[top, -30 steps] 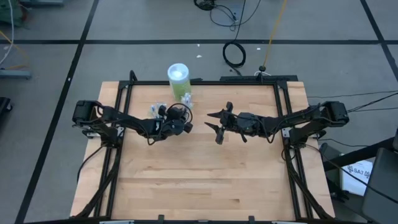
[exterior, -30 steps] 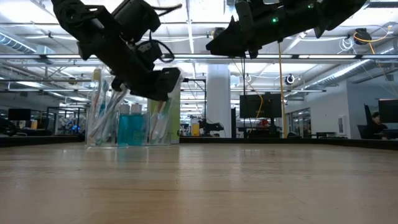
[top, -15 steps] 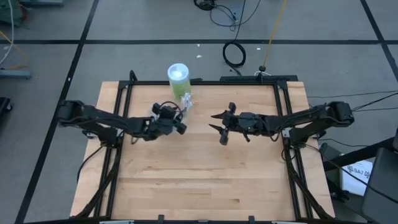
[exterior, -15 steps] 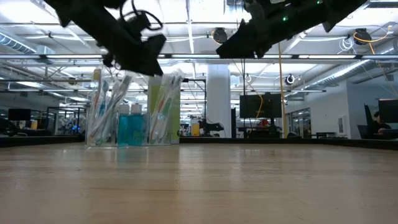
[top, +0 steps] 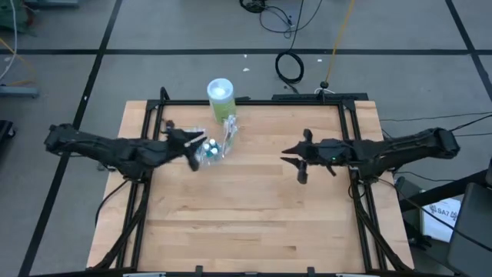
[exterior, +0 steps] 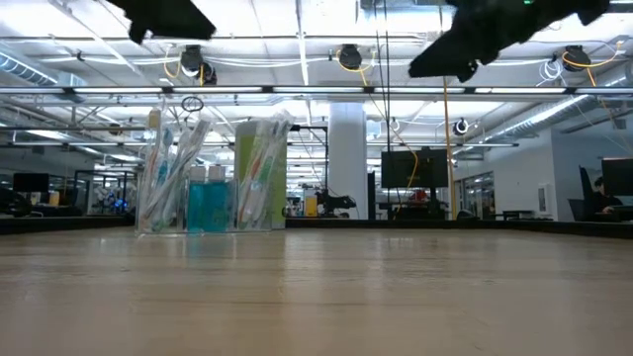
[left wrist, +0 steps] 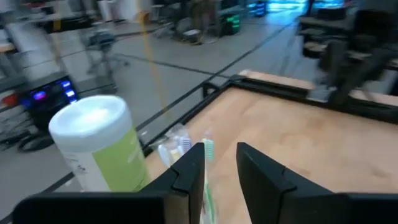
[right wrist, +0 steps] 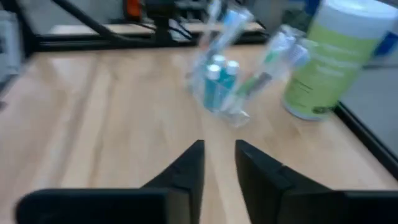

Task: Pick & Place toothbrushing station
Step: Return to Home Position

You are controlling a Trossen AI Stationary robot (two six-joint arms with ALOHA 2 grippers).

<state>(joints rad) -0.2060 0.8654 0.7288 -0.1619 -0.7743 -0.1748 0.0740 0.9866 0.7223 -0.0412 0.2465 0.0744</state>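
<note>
The toothbrushing station [top: 214,146] stands on its base at the table's far left. It is a small clear cup [exterior: 212,193] holding pale toothbrushes [exterior: 174,158] and small blue mouthwash bottles [right wrist: 217,82]. My left gripper [top: 197,152] hangs high above the table just left of the station. Its fingers [left wrist: 186,174] stand a little apart with nothing between them. My right gripper [top: 294,164] hovers over the table's right half, pointing at the station. It is narrowly open [right wrist: 219,165] and holds nothing.
A green wipes canister [top: 221,96] with a white lid stands on the far edge just behind the station. A black frame rail [top: 254,101] runs round the wooden table. The bare near half of the tabletop [top: 246,223] lies below both arms.
My left gripper has risen from low beside the station and drawn back toward the table's left edge, uncovering the cup and brushes. My right gripper has drawn back toward the right edge. The station has stayed where it was.
</note>
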